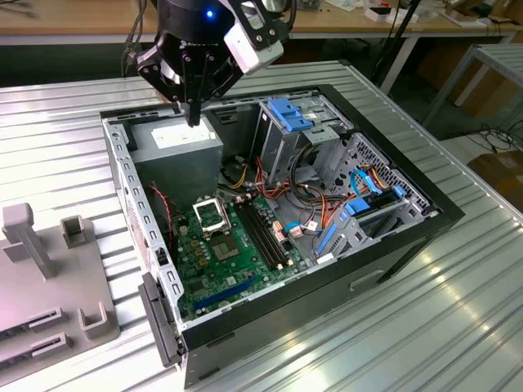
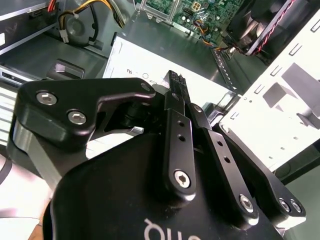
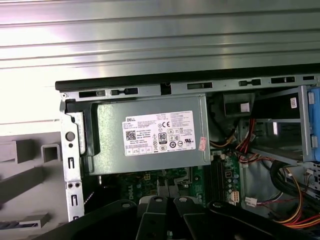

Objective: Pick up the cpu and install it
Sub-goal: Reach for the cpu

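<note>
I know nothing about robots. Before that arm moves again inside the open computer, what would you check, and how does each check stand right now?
1. Gripper over the socket: not ok. The gripper hangs above the grey power supply, away from the socket.
2. Cpu held: not ok; the jaws stand shut.
3. Case open: ok; the motherboard lies exposed.
4. Socket free of cables: ok; none crosses it in the exterior view.
5. Socket empty and ready: cannot tell.
</note>
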### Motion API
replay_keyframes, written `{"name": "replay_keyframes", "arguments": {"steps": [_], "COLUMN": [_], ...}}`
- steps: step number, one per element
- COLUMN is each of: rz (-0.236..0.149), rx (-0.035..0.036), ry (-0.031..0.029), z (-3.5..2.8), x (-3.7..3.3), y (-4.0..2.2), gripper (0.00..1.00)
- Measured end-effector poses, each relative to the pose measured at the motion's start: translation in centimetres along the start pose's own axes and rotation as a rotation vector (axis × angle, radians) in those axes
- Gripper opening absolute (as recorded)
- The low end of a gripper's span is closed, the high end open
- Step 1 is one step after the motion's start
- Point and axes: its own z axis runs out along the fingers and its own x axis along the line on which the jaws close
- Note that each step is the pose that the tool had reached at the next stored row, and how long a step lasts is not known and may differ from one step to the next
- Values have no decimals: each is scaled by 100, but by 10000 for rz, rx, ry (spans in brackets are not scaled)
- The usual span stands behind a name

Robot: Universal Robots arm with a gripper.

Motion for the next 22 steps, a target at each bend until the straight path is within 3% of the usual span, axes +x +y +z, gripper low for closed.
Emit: {"name": "replay_keyframes", "arguments": {"steps": [22], "rz": [2], "rx": [1], "ry": [18], "z": [-3], "x": [158], "y": [-12], "gripper": [11]}}
